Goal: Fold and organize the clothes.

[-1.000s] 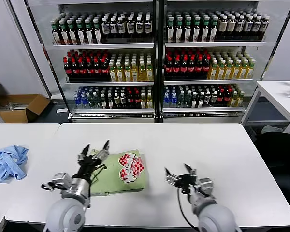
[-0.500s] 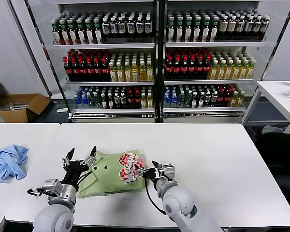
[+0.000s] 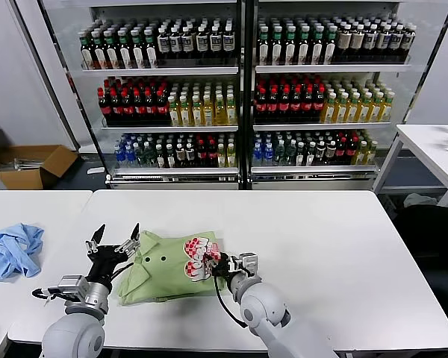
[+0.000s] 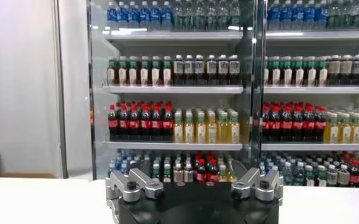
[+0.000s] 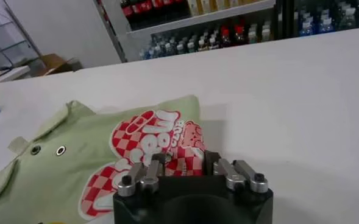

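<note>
Right gripper (image 3: 215, 265): lower centre, fingers closing on right edge of folded light green polo shirt with red-and-white checkered print (image 3: 164, 266) | Left gripper (image 3: 113, 243): lower left, fingers spread, empty, beside shirt's collar | White table (image 3: 321, 246): bears shirt | Crumpled light blue garment (image 3: 12, 250): far left | Bottle-filled glass-door coolers (image 3: 239, 89): top, background

The shirt (image 3: 168, 262) is light green with a red-and-white checkered print (image 3: 196, 257); the table (image 3: 321, 239) is white.
</note>
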